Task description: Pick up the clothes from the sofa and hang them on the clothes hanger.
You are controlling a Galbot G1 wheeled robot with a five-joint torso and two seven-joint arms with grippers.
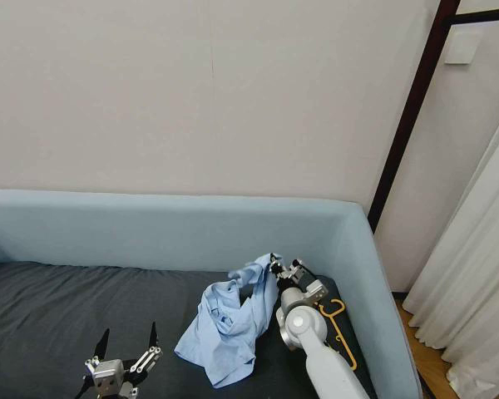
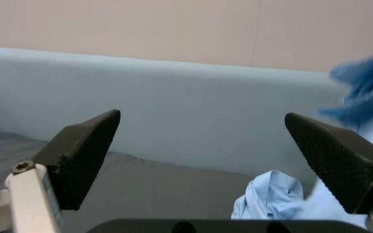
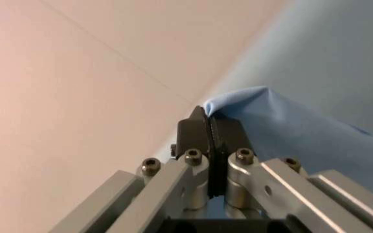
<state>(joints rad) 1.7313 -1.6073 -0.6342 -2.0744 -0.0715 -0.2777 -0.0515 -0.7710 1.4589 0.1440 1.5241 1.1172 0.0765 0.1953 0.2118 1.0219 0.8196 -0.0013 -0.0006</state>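
A light blue shirt (image 1: 229,320) lies crumpled on the dark grey sofa seat (image 1: 50,307), with one end lifted. My right gripper (image 1: 274,266) is shut on that raised end near the sofa's right corner. In the right wrist view its fingers (image 3: 207,133) pinch the blue shirt (image 3: 290,131). A yellow clothes hanger (image 1: 339,326) lies on the seat beside my right arm. My left gripper (image 1: 126,345) stands open high over the seat, left of the shirt. The left wrist view shows its fingers (image 2: 86,150) wide apart, the blue shirt (image 2: 271,199) beyond them.
The sofa has a pale blue backrest (image 1: 150,229) and a right armrest (image 1: 382,307). A plain wall (image 1: 208,91) rises behind it. To the right stand a dark door frame (image 1: 407,116) and a white curtain (image 1: 474,283).
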